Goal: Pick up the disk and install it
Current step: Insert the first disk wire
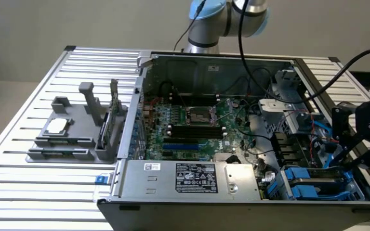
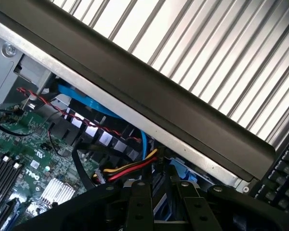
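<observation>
Black claw [image 1: 340,163] [image 2: 163,192] low at the exterior view's right, reaching into the near corner of the open grey metal computer case [image 1: 204,58]; gripping or free, cannot tell. The disk [image 1: 317,182], a flat drive framed by a blue plastic carrier, lies in the drive bay in that same corner, directly under the claw; contact between them not clear. Wrist view: bundle of red, yellow and black wires [image 2: 130,168] close past the claw, a light blue flat cable [image 2: 86,103] beyond, running beneath the case's dark edge. Green motherboard [image 1: 191,125] covers the case floor toward the exterior view's left. Grey power-supply box with a black label [image 1: 194,178] along the near wall, beside the bay. Case stands on a ribbed silver metal table [image 1: 18,192]. Grey plastic holder stand [image 1: 75,142] on the table, right beside the case at the exterior view's left, carrying a small square silver chip [image 1: 56,126]
</observation>
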Controlling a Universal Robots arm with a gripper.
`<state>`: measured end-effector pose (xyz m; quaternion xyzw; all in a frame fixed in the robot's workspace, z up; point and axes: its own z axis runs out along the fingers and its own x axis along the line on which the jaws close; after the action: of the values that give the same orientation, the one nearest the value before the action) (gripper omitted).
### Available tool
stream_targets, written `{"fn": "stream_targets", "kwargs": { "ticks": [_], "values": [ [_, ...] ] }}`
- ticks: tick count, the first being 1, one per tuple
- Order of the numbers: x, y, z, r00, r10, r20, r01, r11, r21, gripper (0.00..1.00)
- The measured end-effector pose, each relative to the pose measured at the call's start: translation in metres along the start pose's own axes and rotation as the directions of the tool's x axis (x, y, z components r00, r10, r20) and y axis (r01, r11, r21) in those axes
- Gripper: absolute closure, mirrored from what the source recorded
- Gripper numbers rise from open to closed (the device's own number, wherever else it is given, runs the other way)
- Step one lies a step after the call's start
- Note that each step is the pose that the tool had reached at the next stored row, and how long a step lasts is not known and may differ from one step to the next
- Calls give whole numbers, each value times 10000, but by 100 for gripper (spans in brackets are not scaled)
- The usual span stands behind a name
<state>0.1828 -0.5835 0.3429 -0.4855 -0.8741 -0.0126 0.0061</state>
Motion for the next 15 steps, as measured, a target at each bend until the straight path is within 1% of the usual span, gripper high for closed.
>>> {"fn": "stream_targets", "kwargs": {
  "ticks": [5,12,15],
  "values": [
    [-17,28,12,10000,57,-55,-57,10000,5,74],
    [-21,32,29,9996,226,-152,-225,9997,64,74],
    [-24,36,35,9995,277,-182,-275,9996,87,74]
  ]
}}
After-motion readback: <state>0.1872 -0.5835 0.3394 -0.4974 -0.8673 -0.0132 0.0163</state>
